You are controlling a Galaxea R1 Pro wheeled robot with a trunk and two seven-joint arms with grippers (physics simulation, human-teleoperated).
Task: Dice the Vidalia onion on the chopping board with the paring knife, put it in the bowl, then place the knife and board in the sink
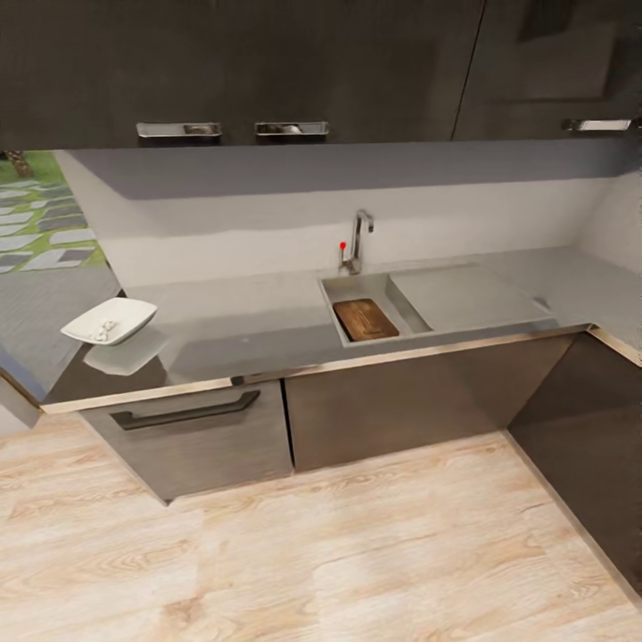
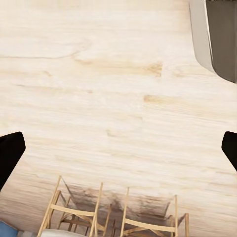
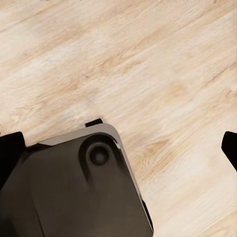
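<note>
The countertop [image 1: 250, 325] is a smooth grey L-shaped slab with a bright metal front edge, set over dark cabinets [image 1: 374, 406] and under a row of dark wall cupboards [image 1: 267, 62]. The sink [image 1: 332, 287] is let into it towards the right: a rectangular grey steel basin with a flat drainboard [image 1: 464, 299] on its right side. A chrome tap [image 1: 359, 234] with a red knob [image 1: 342, 245] stands at the sink's back edge.

The chopping board [image 1: 366, 319] lies inside the basin, filling much of its front part. It is a brown, dark-grained wooden rectangle with rounded corners, resting at a slight angle to the basin walls.

The bowl [image 1: 109, 321] sits near the countertop's left end, well apart from the sink. It is white, shallow and squarish with rounded corners and a flared rim; something small and pale lies in it, too small to make out. Its reflection shows on the grey surface just in front of it.

The floor [image 1: 267, 562] is pale wood planking.

In the left wrist view, the left gripper [image 2: 118, 148] has its 2 dark fingertips [image 2: 9, 150] at opposite edges of the picture, spread wide, over the floor, with 2 wooden chairs [image 2: 113, 217] beyond. In the right wrist view, the right gripper [image 3: 118, 148] is likewise spread wide, holding nothing, above a dark part of the robot's base [image 3: 74, 187].
</note>
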